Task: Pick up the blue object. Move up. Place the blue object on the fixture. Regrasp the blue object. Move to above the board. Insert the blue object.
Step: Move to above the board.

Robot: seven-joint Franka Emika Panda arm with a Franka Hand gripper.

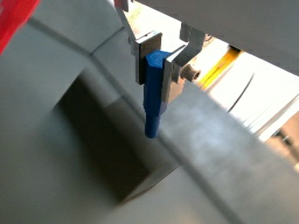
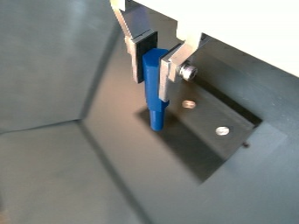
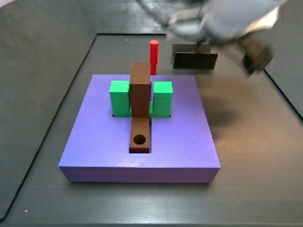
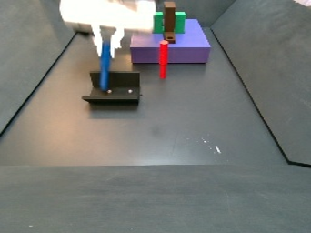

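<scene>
The jaws are pinched on the upper end of the blue object [image 1: 153, 94], the two flat silver plates pressing it from either side, so the gripper [image 1: 162, 54] carries the peg slanting out beyond the fingers [image 2: 177, 63]; both wrist views show the same clamp, with the peg [image 2: 155, 93] running lengthways out of the pads and its lower tip free. In a wrist view the tip sits over or against the dark fixture [image 2: 225, 122], whose base plate shows two pale screw heads just beside the peg; whether the tip touches the plate cannot be told. In a side view the gripper [image 4: 107, 40] hangs above the fixture [image 4: 113, 95] with the blue object [image 4: 105, 66] between them, its lower end reaching down to the fixture's raised back wall. A red peg [image 4: 163, 57] stands upright on the floor near the purple slab [image 4: 188, 47], apart from the fixture. In a side view the arm is motion-blurred, its gripper [image 3: 205, 35] over the fixture [image 3: 194, 60], and the blue peg is not clear there. The board [image 3: 141, 113], a long brown bar with a round hole at its near end, lies on the purple slab [image 3: 178, 151] between two green blocks [image 3: 120, 98], well apart from the gripper, with the red peg [image 3: 154, 53] just behind it.
</scene>
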